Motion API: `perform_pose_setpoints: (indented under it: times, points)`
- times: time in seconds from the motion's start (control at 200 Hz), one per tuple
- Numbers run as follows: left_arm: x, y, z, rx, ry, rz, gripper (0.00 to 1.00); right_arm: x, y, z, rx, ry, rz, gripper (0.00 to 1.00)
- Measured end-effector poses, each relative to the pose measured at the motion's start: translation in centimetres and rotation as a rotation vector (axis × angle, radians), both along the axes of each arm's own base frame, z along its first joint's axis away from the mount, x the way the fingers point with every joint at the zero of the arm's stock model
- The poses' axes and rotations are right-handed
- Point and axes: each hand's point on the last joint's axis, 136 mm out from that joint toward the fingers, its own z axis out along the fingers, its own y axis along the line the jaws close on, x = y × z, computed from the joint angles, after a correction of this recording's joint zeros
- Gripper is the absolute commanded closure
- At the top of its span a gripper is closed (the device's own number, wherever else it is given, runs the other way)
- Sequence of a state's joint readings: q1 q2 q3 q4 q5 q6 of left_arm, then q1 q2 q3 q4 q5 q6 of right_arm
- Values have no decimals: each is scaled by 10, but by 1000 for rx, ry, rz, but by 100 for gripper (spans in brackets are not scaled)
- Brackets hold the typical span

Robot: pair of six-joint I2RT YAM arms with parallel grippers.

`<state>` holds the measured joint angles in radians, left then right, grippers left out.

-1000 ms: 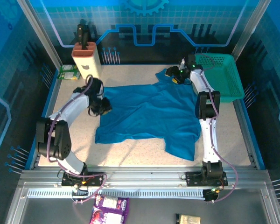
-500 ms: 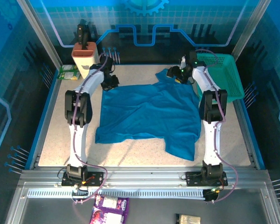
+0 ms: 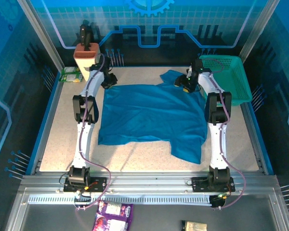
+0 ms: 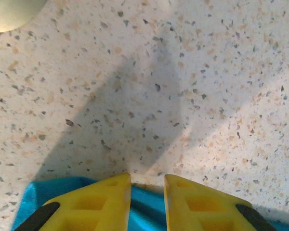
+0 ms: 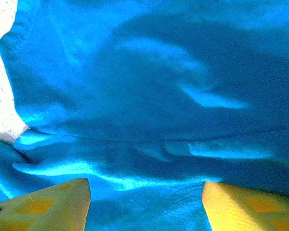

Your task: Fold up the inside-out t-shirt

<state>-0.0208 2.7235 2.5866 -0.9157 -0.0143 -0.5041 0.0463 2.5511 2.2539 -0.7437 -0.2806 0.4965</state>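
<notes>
The inside-out t-shirt (image 3: 151, 115) lies spread flat in the middle of the table, plain blue, its hem toward the left. My left gripper (image 3: 108, 82) is at the shirt's far left corner. In the left wrist view its yellow fingertips (image 4: 147, 183) stand a little apart, with the blue cloth edge (image 4: 144, 211) between them; I cannot tell whether they pinch it. My right gripper (image 3: 185, 84) hovers over the far right part of the shirt. Its jaws (image 5: 145, 192) are wide apart, with wrinkled blue cloth (image 5: 149, 96) beneath and nothing clamped.
A teal mesh basket (image 3: 231, 79) stands at the far right, close to the right arm. A white block with a brown top (image 3: 88, 60) and a green packet (image 3: 70, 74) sit at the far left corner. Bare speckled tabletop (image 4: 183, 72) lies beyond the left fingers.
The left arm has swung from the shirt's left edge to its far left corner, and that corner now lies pulled out flat. The right gripper has shifted slightly right.
</notes>
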Motion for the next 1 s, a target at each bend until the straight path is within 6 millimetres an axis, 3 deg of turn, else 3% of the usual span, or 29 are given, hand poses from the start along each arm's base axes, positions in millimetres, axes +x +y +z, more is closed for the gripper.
perform_pose_setpoints:
  times: [0.09, 0.245, 0.34, 0.405, 0.51, 0.61, 0.7, 0.8, 0.876, 1.001]
  points:
    - [6, -2, 1, -35, -22, 6, 75, 5, 0, 3, -3, -10, 7, 34]
    - [11, -12, 0, -93, -53, -17, 75, -5, 3, 6, -14, 18, 32, 34]
    - [1, -18, 5, -119, -57, -31, 74, -17, 9, 26, -27, 13, 62, 34]
    - [-13, -23, 13, -133, -49, -43, 73, -33, 16, 51, -36, 2, 82, 34]
    - [-33, -36, 52, -152, -79, -71, 71, -67, 31, 107, -39, -53, 123, 35]
    - [-54, -52, 116, -166, -171, -113, 70, -114, 41, 155, -37, -108, 155, 35]
    - [-92, -63, 171, -178, -250, -147, 70, -158, 41, 172, -39, -122, 170, 36]
    - [-151, -68, 194, -181, -268, -170, 70, -211, 34, 155, -57, -64, 173, 37]
    - [-199, -66, 179, -163, -216, -170, 71, -249, 26, 126, -82, 19, 165, 39]
    - [-284, -54, 112, -99, -21, -136, 75, -315, 7, 80, -141, 168, 134, 40]
